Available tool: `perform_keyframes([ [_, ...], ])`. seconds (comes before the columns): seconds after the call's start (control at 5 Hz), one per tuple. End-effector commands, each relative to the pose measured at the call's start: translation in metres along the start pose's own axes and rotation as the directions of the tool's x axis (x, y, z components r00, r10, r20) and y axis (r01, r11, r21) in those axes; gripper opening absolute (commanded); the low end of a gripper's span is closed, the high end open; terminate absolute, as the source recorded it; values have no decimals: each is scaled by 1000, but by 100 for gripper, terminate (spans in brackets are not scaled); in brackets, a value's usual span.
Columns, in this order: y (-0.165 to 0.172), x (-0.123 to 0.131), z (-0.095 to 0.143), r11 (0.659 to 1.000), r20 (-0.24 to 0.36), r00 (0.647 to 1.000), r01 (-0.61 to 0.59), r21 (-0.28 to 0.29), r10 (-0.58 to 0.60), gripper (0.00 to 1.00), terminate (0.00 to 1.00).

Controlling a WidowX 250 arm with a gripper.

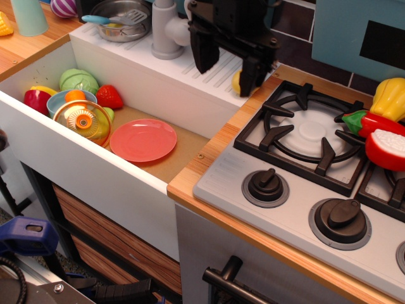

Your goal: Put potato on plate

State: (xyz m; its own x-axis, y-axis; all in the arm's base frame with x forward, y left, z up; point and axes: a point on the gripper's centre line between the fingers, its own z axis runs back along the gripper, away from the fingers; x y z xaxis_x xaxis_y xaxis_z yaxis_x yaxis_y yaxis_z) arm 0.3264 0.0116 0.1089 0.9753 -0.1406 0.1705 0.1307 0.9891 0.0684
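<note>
Above the drainboard: I hang over the white ribbed ledge [209,73] at the back of the sink, my gripper [229,66] pointing down with its two dark fingers [203,54] spread wide and nothing between them.
Potato: the potato [236,82] shows only as a small pale-yellow sliver at the ledge's right end, just beside the stove [297,136]; my right finger covers most of it, so I cannot tell how it lies.
Plate: the plate [143,140] sits flat and bare on the sink floor, well apart from the potato and lower, near the amber lid [82,121].
Step in hand: as I judge it, lining up to grasp; the potato is not yet between my fingers.
Alignment: I seem set too far left, since the potato sits by my right finger, not in the middle of the gap; I would shift right until it is centred.
Descent: go straight down with fingers wide, keeping the tips off the ribs of the ledge.
Grip: close across the narrow waist of the oval, low on its body; smooth, lumpy plastic is likely to squirt out if pinched near an end.
Hazards: the stove's raised edge crowds my right finger, and the faucet [166,28] stands close at my left.
Carry: lift well clear of the ledge's front edge before moving toward the plate.
</note>
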Motion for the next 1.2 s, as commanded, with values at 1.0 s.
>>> perform_keyframes([
  [1.0, 52, 124, -50, 999, 202, 979, 39, 4, -39, 100, 0],
])
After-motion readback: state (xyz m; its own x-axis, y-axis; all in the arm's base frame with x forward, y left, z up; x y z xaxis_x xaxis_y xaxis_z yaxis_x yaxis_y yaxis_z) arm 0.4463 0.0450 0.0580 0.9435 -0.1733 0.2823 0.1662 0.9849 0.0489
